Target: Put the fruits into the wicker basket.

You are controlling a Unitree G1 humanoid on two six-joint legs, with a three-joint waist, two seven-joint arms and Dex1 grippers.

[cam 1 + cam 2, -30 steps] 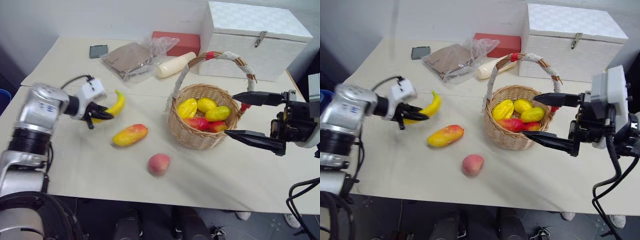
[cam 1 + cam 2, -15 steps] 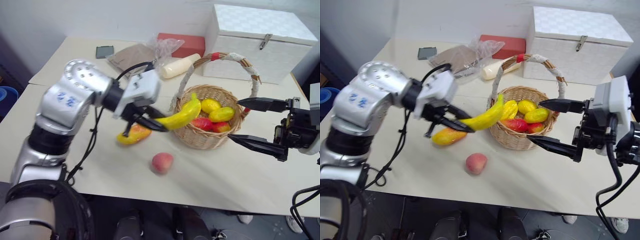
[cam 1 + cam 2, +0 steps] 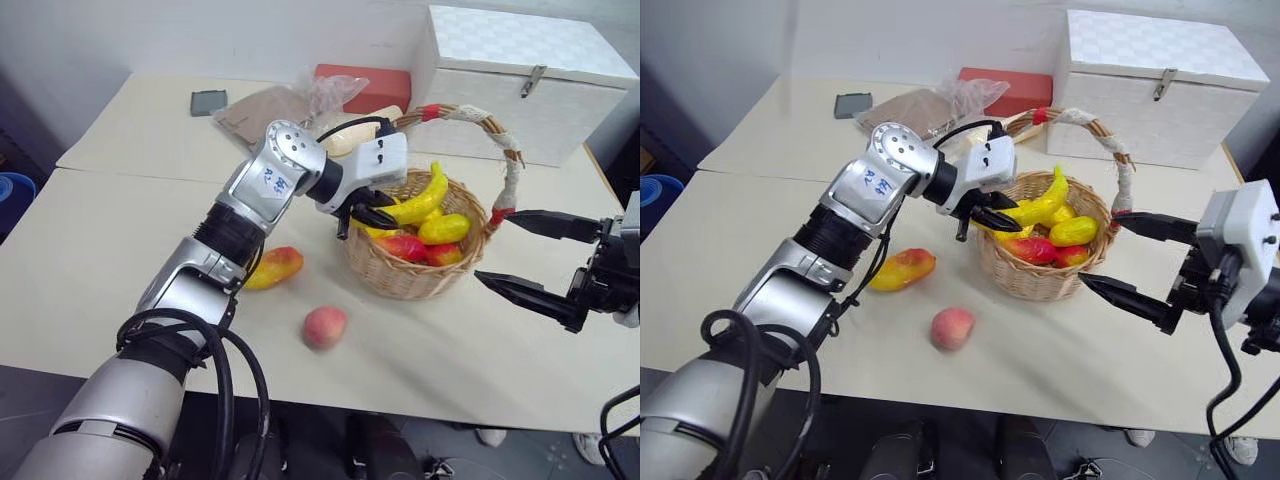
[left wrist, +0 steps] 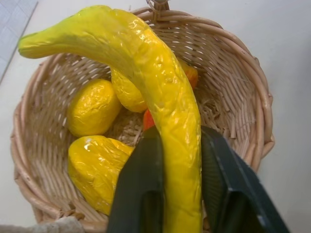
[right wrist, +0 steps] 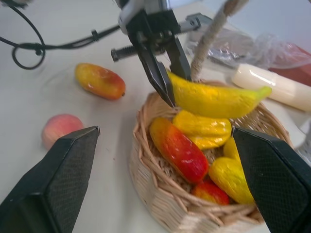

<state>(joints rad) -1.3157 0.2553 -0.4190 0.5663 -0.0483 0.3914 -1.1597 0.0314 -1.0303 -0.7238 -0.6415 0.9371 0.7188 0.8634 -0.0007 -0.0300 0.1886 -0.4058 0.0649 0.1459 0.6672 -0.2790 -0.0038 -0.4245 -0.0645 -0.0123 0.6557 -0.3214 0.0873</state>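
Holding banana (image 3: 420, 201) w/ left gripper (image 3: 372, 212), fingers (image 4: 141, 179) clamped on it, over wicker basket (image 3: 400, 275) w/ other fruits (image 3: 440, 229). Hanging spread & empty, right gripper (image 3: 520, 256), beside basket. Lying on cream table (image 3: 120, 250): mango (image 3: 272, 267), peach (image 3: 324, 326). Standing at back by pale wall: white box (image 3: 510, 70).

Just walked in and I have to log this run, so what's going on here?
The robot is loading toy fruits into the wicker basket. Its left gripper holds the banana over the basket, between its fingers, not yet dropped among the fruits already inside. The right gripper hangs open and empty beside the basket. The mango and the peach lie on the table.
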